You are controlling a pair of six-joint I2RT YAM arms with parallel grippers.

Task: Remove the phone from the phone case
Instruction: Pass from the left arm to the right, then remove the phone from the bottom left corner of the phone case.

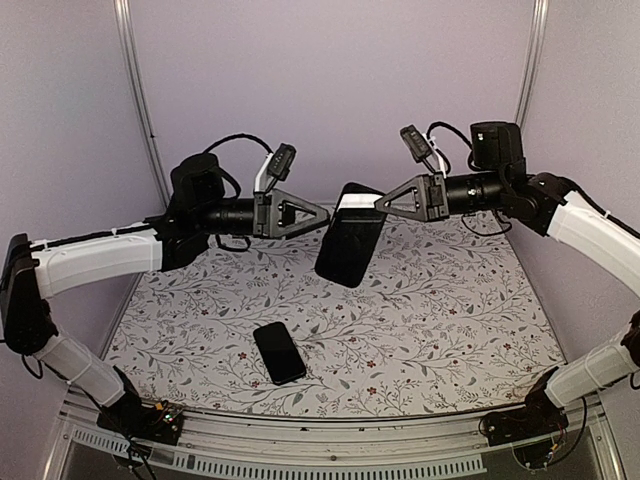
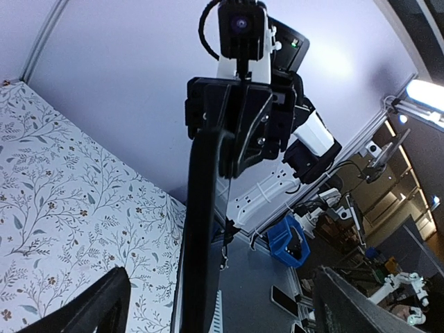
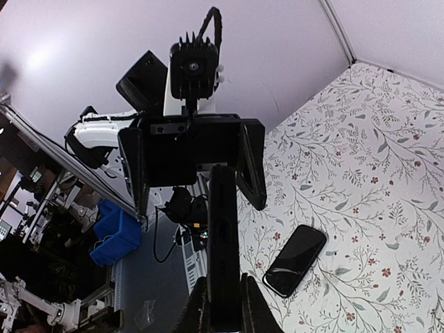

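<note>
Fingers (image 2: 104,305) of the left pincer (image 1: 322,214) stand spread wide, gripping nothing. Its own wrist view shows one dark finger at each lower corner, with the phone case (image 2: 201,229) rising edge-on in the gap between them. The overhead view shows the phone (image 1: 279,352) lying flat on the flowered worktop (image 1: 450,300), below and a little left of that pincer and well apart from the case. Its long axis runs from far-left to near-right, dark face up. The phone case (image 1: 350,250) hangs in the air above the worktop, its long axis close to upright and its lower end tipped slightly left. Only the overhead view shows its broad black face — both wrist views see it as a thin dark edge. The right pincer (image 1: 372,204) is closed on the upper end of the case. In the right wrist view its two fingers (image 3: 198,312) press against either side of the edge-on case (image 3: 223,243). That view also shows the phone (image 3: 295,260) on the worktop to the right, which the left wrist view does not show.
</note>
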